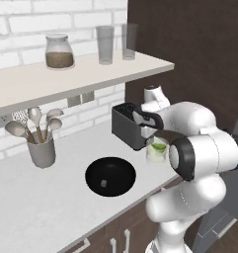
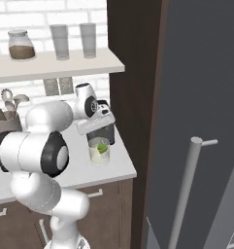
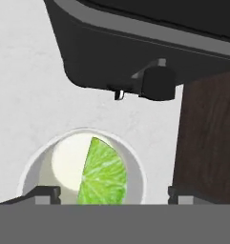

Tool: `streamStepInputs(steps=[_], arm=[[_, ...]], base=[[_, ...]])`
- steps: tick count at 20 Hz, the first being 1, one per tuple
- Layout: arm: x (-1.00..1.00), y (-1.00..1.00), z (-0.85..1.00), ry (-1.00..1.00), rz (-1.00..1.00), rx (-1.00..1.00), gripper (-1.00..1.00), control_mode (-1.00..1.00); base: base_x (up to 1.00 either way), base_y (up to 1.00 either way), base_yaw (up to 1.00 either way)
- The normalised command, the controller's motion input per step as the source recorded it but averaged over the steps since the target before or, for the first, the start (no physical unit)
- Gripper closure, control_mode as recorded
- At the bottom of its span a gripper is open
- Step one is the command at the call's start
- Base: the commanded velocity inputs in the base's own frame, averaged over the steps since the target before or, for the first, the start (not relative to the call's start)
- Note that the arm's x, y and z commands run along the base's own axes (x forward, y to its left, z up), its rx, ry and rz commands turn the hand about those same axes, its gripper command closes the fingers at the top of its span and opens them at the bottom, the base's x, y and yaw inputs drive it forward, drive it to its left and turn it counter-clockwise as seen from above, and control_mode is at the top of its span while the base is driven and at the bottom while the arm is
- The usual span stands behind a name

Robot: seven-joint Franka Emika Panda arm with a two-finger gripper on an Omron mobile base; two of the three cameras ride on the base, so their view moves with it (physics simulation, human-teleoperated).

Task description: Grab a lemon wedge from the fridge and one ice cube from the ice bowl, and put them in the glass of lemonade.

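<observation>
Lemon wedge (image 3: 103, 174) in lemonade glass (image 3: 135, 164)

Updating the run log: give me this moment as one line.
gripper: open, over glass | lemon wedge: in glass | ice cube: in bowl | next: ice cube

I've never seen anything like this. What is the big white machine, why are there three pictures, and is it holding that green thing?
The white machine is a robot arm in a simulated kitchen. Two pictures come from cameras behind it, left and right; the third looks down from its hand. Its gripper, the two-fingered hand, hangs open over the glass of lemonade, holding nothing. The lemon wedge already lies in the glass. On the counter also sit the ice bowl with an ice cube inside, a utensil holder and a dark appliance. The grey fridge stands to the right.
</observation>
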Motion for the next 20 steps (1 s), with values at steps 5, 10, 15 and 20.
streamStepInputs(steps=[5, 10, 15, 20], arm=[[-0.64, 0.35, 0.32, -0.10, 0.00, 0.00, -1.00, -1.00], [-0.58, 0.57, 0.23, -0.15, 0.00, -0.02, -1.00, -1.00], [-0.37, 0.73, 0.10, -0.09, 0.00, -0.05, -1.00, -1.00], [-0.29, 0.82, 0.00, -0.02, 0.00, -0.07, -1.00, -1.00]], base=[[0.00, 0.00, 0.00], [0.00, 0.00, 0.00], [0.00, 0.00, 0.00], [0.00, 0.00, 0.00]])
